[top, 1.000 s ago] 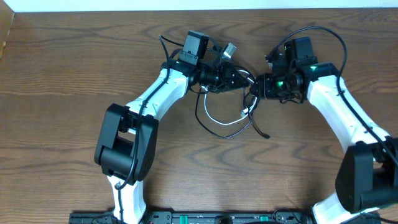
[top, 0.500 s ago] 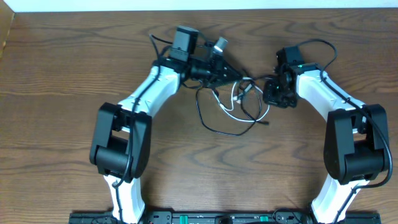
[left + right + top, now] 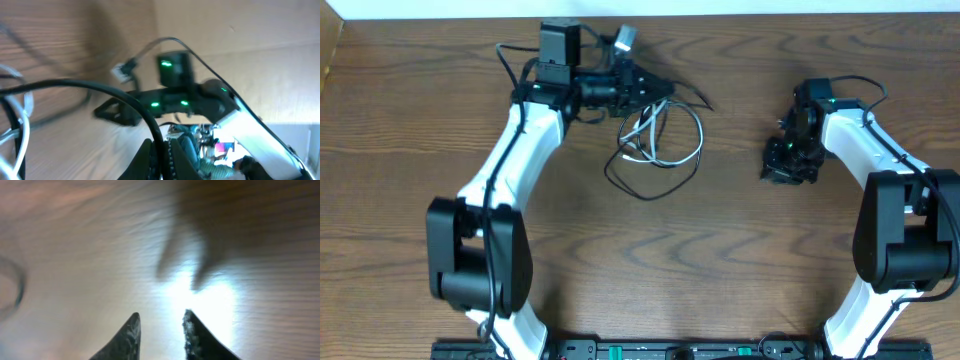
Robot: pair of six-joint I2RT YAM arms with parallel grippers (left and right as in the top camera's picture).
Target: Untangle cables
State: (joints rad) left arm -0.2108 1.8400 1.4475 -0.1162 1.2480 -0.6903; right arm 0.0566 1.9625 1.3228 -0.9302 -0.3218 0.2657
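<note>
A black cable (image 3: 701, 142) and a white cable (image 3: 642, 132) hang in tangled loops above the wooden table below my left gripper (image 3: 658, 92). The left gripper is shut on the black cable near the table's far edge. In the left wrist view the black cable (image 3: 125, 97) runs into the pinched left gripper (image 3: 160, 146), and the white cable (image 3: 21, 127) loops at the left edge. My right gripper (image 3: 783, 173) is open and empty, apart from the cables to their right. In the right wrist view the right gripper (image 3: 161, 317) hangs over bare wood.
The wooden table (image 3: 440, 120) stretches left and toward the front. Its far edge (image 3: 740, 14) meets a white wall just behind the left gripper. The right arm (image 3: 200, 100) shows in the left wrist view, with its own thick black wire.
The left gripper has dragged the cable bundle left and toward the far edge. The right gripper has let go of the cables and moved right, away from them.
</note>
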